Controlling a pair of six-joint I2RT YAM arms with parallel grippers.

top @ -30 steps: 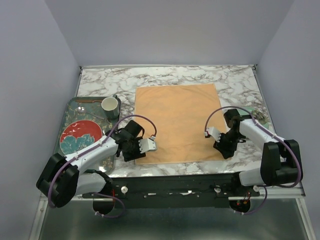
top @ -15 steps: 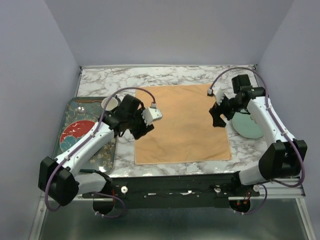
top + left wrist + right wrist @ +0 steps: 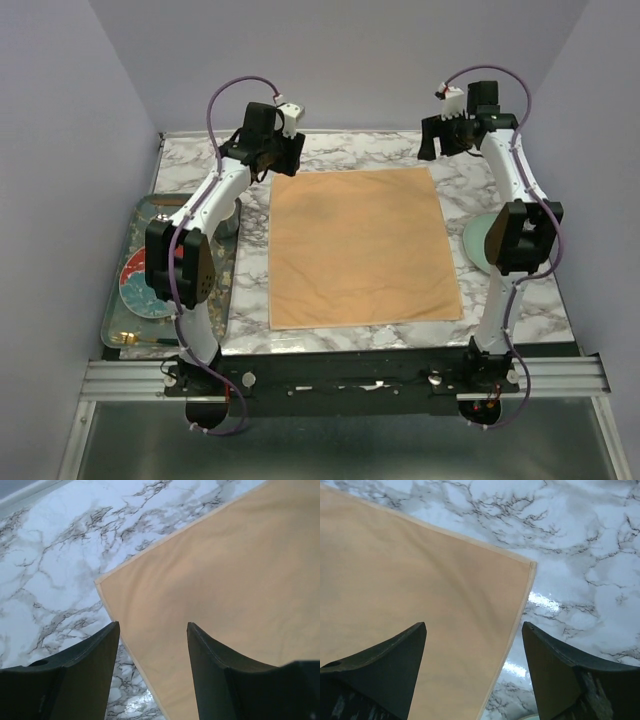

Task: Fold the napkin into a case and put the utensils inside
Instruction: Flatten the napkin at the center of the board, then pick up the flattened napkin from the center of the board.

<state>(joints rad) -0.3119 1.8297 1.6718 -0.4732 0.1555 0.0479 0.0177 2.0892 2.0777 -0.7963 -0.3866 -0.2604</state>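
Peach-orange cloth fills the middle of the marble table (image 3: 350, 150). This is the napkin (image 3: 360, 245), and we see it spread flat and unfolded, its edges roughly square to the table's sides.

Both arms reach to the far end, one at each far corner of the cloth. The left gripper (image 3: 152, 625) is partly open with nothing between its fingers. One dark finger sits over the marble and the other over the cloth, so the napkin's left edge runs between them, and the far left corner lies just beyond the tips. The right gripper (image 3: 473, 625) mirrors it – jaws parted and empty, straddling the right edge, with the far right corner just ahead. Neither pair of tips touches the surface.

On the left stands a grey patterned tray (image 3: 215, 290) holding a red plate (image 3: 140, 285). The gold utensils (image 3: 140, 341) lie across the tray's near end, well apart from the napkin. A pale green plate (image 3: 478, 240) sits just beside the napkin's right edge, partly behind the right arm.
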